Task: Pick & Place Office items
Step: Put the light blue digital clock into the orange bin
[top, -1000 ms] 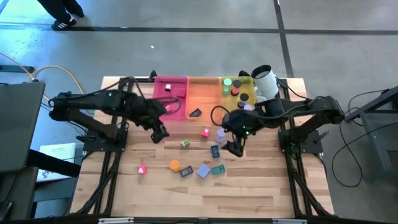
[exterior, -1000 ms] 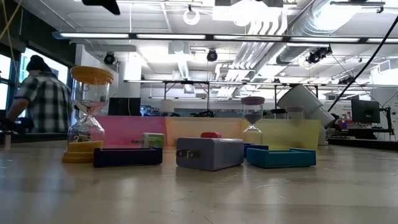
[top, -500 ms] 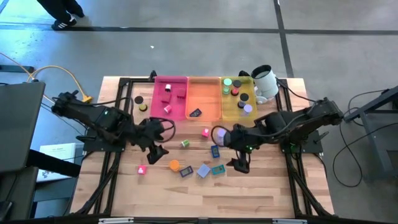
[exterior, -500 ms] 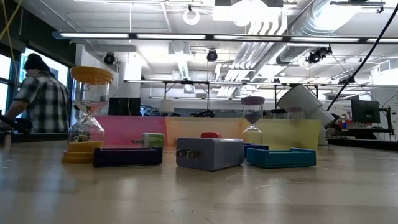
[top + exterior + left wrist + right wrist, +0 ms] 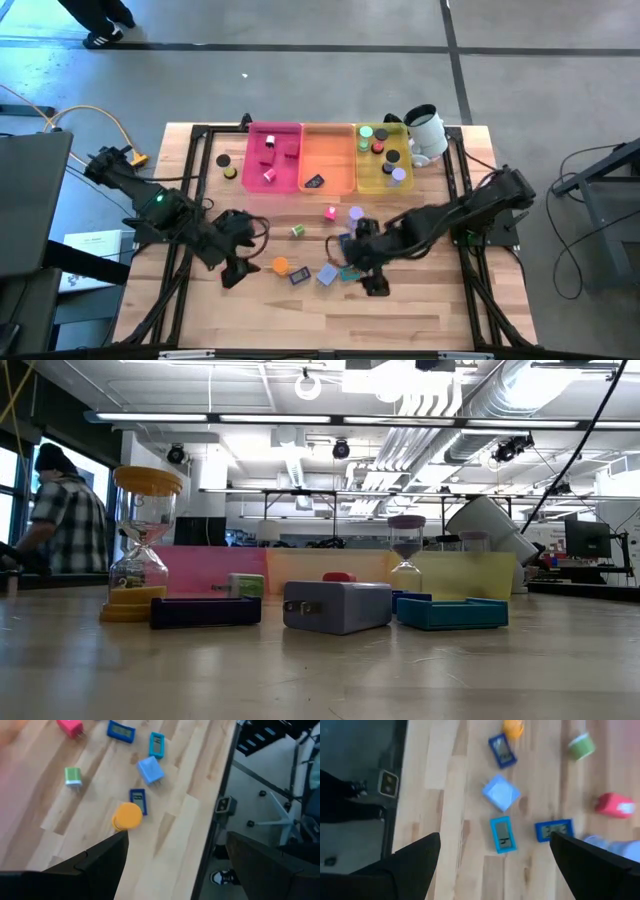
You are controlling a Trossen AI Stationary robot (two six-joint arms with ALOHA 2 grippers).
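In the high view the left end effector (image 5: 232, 276) is held high over the worktop (image 5: 420, 310) at about nine o'clock of the orange roll (image 5: 281, 265), and in its wrist view its fingers (image 5: 95, 865) are seen spread apart with nothing between them. The right end effector (image 5: 372, 284) is placed at roughly four o'clock of the teal rectangle (image 5: 349, 272), fingers (image 5: 410, 865) likewise parted and empty. The lavender block (image 5: 327, 274), dark blue rectangle (image 5: 299, 277), green block (image 5: 297, 230) and what seems a red block (image 5: 330, 212) are scattered mid-worktop.
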